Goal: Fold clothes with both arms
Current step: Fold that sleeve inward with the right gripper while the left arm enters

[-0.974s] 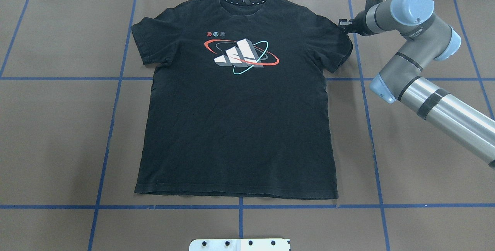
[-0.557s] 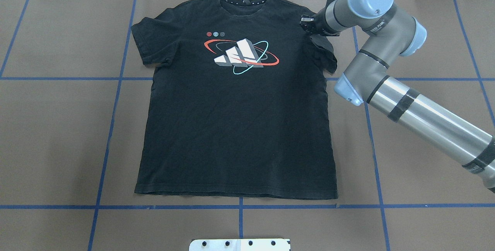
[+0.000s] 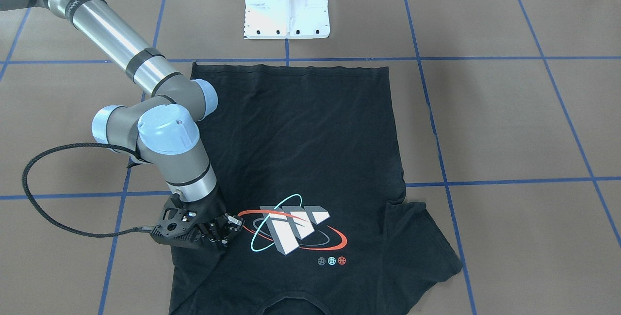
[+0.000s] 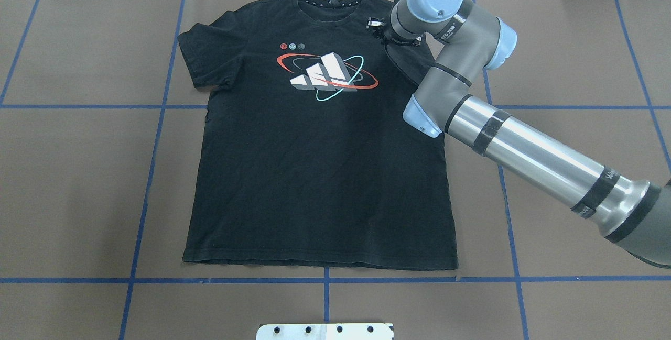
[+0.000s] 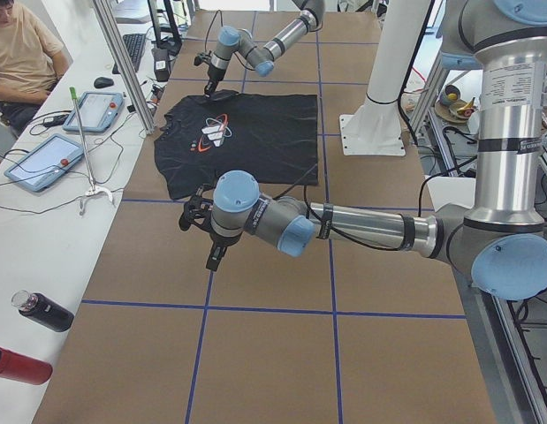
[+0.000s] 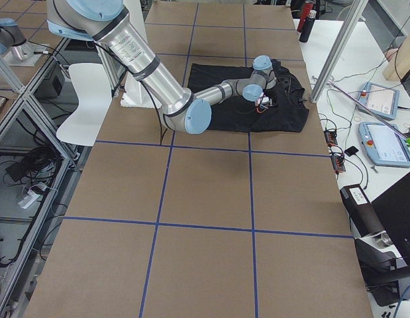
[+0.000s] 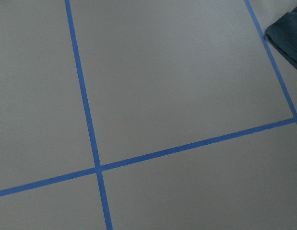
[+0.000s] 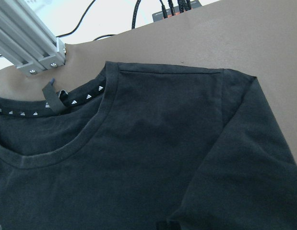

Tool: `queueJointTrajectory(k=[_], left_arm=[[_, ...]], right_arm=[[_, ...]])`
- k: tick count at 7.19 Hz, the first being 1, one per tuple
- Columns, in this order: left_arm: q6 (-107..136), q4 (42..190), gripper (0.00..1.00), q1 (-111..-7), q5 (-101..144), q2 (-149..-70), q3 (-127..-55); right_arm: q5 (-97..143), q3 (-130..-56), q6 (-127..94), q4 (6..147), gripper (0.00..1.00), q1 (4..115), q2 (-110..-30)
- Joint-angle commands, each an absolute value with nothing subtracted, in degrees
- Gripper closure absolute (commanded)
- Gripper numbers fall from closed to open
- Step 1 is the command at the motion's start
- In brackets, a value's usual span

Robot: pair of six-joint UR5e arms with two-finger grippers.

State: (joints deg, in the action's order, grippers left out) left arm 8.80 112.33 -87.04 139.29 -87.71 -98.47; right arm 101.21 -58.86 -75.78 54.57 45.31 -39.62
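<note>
The right arm (image 4: 524, 146) reached over the T-shirt (image 4: 314, 172) from the robot's right, wrist bent down near the collar. The right gripper (image 3: 225, 231) pinched a lifted fold of it. The left arm (image 5: 370, 225) stayed high, well apart from the T-shirt. The left gripper (image 5: 213, 261) pointed down, jaws unreadable.

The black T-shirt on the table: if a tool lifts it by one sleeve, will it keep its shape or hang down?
Probably floppy: the sleeve in the right tool drapes over the black short-sleeved cloth T-shirt in soft folds. Likely light and thin: its body lies flat on the brown table cover. It can hardly roll or tip.
</note>
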Motion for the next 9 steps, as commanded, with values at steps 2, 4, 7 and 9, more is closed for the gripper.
queueJointTrajectory(k=[2, 4, 7, 9], left_arm=[[17.9, 119.6, 0.0, -78.7, 138.6, -97.6, -90.1], [20.7, 124.6, 0.0, -74.6, 138.1, -106.1, -82.0], [31.8, 128.3, 0.0, -68.7, 134.9, -114.7, -74.6], [32.6, 132.0, 0.01, -62.7, 125.5, -119.9, -67.8]], right_arm=[[99.8, -56.1, -75.9, 54.6, 0.34, 43.9, -37.0], [98.3, -58.5, -75.9, 54.8, 0.0, 42.5, -37.4], [99.7, -76.1, -76.2, 61.4, 0.0, 42.5, -46.5], [108.6, -94.6, -76.1, 67.9, 0.0, 43.2, -57.9]])
